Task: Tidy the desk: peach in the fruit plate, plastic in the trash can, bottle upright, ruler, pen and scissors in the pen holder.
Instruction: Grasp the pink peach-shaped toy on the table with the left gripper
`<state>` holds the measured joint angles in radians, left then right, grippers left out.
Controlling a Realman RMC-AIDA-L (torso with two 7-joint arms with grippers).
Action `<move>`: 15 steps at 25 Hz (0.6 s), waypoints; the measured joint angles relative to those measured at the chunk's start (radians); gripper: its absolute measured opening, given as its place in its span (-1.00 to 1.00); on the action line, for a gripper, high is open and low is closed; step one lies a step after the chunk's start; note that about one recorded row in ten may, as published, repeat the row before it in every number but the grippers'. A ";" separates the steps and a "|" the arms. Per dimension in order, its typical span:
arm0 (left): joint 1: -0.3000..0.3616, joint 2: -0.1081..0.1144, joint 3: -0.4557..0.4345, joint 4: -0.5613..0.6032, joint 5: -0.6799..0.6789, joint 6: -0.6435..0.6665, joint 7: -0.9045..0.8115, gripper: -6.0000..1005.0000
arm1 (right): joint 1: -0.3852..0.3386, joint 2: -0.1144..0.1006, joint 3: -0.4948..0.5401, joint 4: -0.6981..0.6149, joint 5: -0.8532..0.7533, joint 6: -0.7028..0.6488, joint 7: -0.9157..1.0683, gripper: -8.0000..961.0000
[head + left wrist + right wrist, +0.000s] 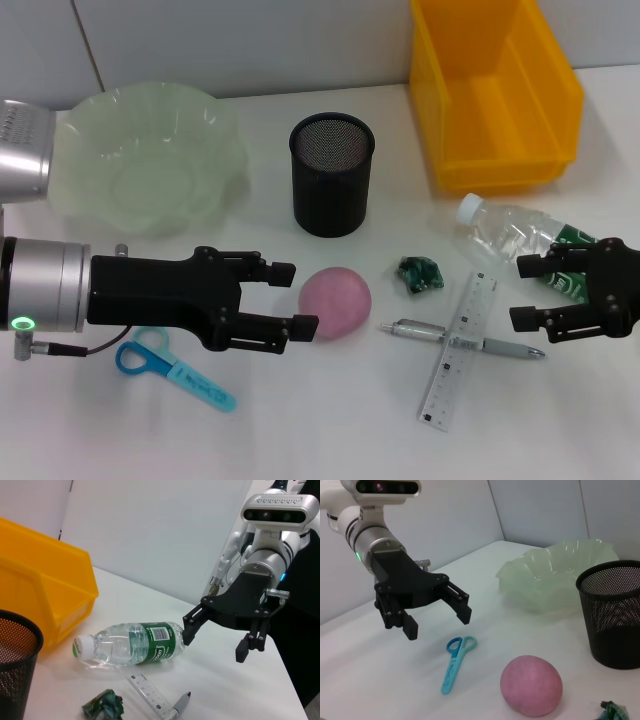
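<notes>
The pink peach rests on the white desk in front of the pen holder. My left gripper is open, its fingertips just short of the peach's left side; the right wrist view shows it hovering above the desk. The bottle lies on its side at the right. My right gripper is open at the bottle's base end. The pen lies across the ruler. The green crumpled plastic is beside the peach. The blue scissors lie under my left arm.
The pale green fruit plate stands at the back left and the yellow trash can at the back right. The mesh pen holder is between them.
</notes>
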<state>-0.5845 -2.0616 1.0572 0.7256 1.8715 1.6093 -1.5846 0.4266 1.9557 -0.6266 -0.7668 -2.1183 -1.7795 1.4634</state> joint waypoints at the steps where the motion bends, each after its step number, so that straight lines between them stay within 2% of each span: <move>1: 0.000 0.000 0.000 0.000 0.000 0.000 0.000 0.58 | -0.001 0.000 0.000 0.000 0.000 0.000 0.000 0.73; 15: -0.011 -0.006 0.005 0.000 -0.004 -0.047 0.009 0.57 | -0.002 -0.001 0.001 0.000 -0.005 0.013 0.000 0.73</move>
<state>-0.5951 -2.0681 1.0618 0.7256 1.8679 1.5626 -1.5753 0.4250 1.9543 -0.6257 -0.7669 -2.1230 -1.7667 1.4636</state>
